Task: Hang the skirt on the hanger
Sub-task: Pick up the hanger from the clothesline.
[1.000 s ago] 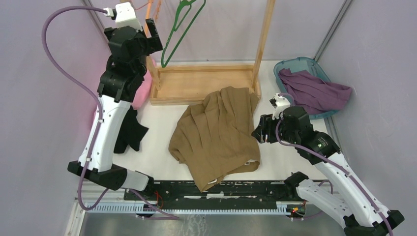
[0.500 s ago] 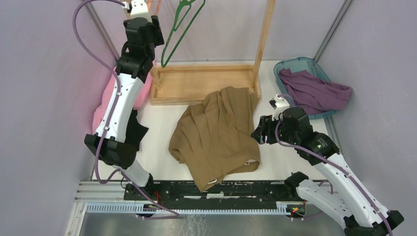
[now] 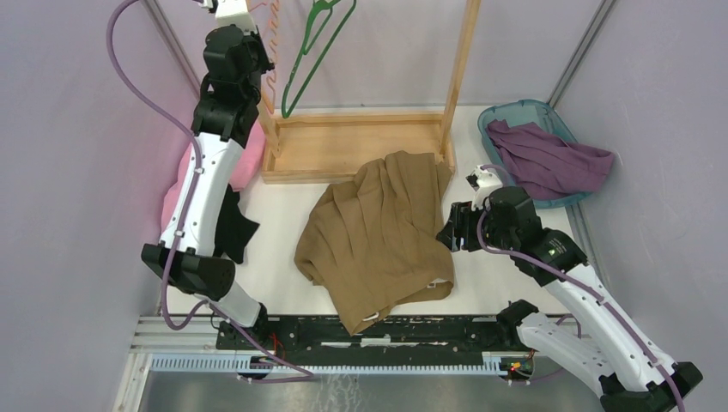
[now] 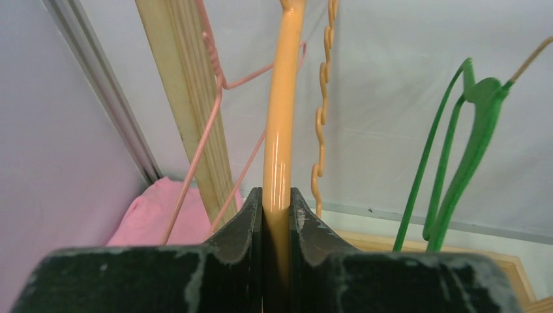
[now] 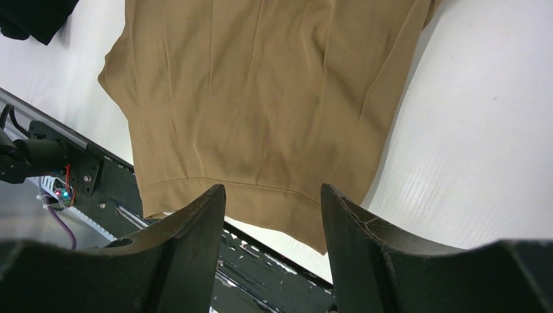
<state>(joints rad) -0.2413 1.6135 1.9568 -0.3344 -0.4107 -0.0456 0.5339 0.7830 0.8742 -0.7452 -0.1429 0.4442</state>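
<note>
Hanger (image 4: 282,117) clamped between left end effector (image 4: 276,199) fingers.

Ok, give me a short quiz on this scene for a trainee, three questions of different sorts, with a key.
1. True or false: the right gripper is shut on the skirt.
2. The hanger clamped in the left gripper is: A green, B orange, C pink.
3. Where does the purple cloth lie?
Key: 1 false, it stands open and holds nothing. 2 B. 3 in the blue basket.
</note>
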